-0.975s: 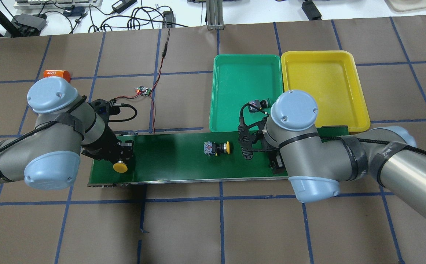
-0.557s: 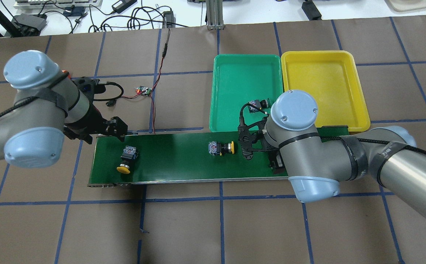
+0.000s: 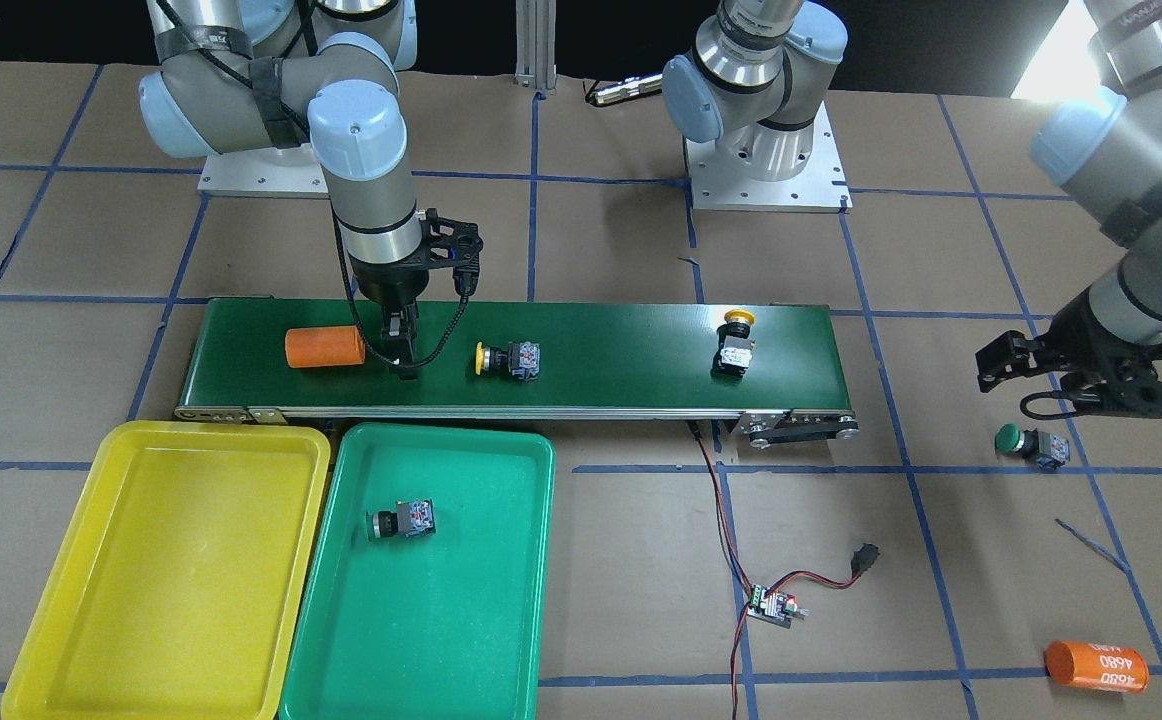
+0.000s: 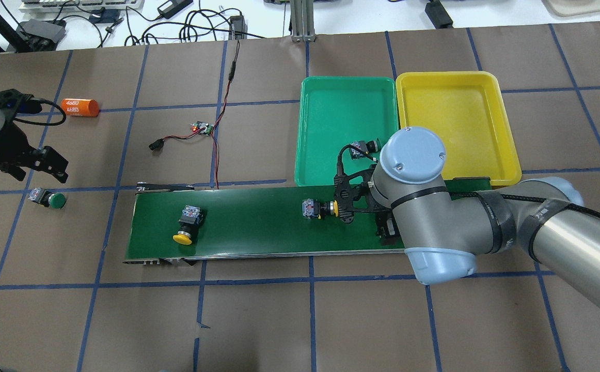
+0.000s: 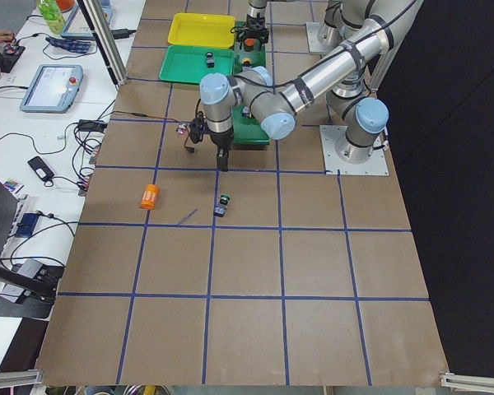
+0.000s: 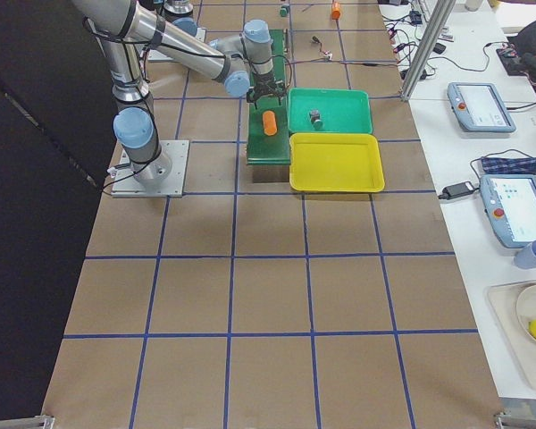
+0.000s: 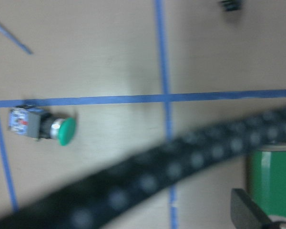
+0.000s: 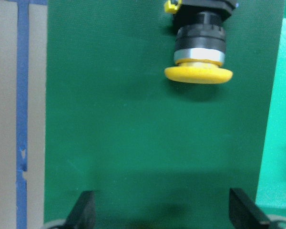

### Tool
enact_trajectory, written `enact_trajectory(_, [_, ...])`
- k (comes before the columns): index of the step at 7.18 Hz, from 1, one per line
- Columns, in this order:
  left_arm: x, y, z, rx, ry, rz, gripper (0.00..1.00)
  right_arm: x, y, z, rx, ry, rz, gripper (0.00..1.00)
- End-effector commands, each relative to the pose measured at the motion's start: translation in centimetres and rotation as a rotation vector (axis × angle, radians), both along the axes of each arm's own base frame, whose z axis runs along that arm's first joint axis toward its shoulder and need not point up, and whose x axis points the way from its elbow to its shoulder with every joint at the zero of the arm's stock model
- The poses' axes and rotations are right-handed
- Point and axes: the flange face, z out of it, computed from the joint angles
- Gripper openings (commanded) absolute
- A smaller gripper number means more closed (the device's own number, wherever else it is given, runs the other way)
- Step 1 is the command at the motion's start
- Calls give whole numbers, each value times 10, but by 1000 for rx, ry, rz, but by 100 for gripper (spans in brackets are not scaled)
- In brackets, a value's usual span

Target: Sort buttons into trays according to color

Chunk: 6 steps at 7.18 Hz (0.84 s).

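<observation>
View from the front: right gripper point(image 3: 403, 365) spread, empty, over belt point(image 3: 621, 385) between orange cylinder point(image 3: 324, 346) and yellow button point(image 3: 507, 360); second yellow button point(image 3: 736, 345) farther along. Overhead: right arm point(image 4: 486, 217) hides that cylinder; green button point(image 4: 363, 148) in green tray point(image 4: 331, 93); left gripper point(image 4: 52, 165) near loose green button point(image 4: 47, 198) on table point(image 4: 279, 320). Left wrist: blurred cable point(image 7: 148, 183) intrudes; jaws apart.
</observation>
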Motion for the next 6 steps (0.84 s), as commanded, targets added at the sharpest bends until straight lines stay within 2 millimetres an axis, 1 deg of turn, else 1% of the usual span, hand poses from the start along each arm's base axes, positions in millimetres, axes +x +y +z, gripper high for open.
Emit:
enact_trajectory(1, [71,-7,-46,-3,18,-82,100,6,-18,4,-6,-11,-22,100])
enact_trajectory(2, [84,-7,-64,-3,63,-121,100,10,-16,3,-1,-17,-19,100])
enact_trajectory(3, [84,-7,-81,3,103,-134,100,25,-9,-2,4,-7,-14,100])
enact_trajectory(4, [87,-9,-91,14,117,-166,100,41,-2,-4,1,-6,-4,100])
enact_trajectory(5, [91,-7,-98,21,127,-178,100,47,-4,1,-10,-10,1,100])
enact_trajectory(6, [94,-7,-98,16,123,-176,100,49,-6,5,-15,-17,-20,100])
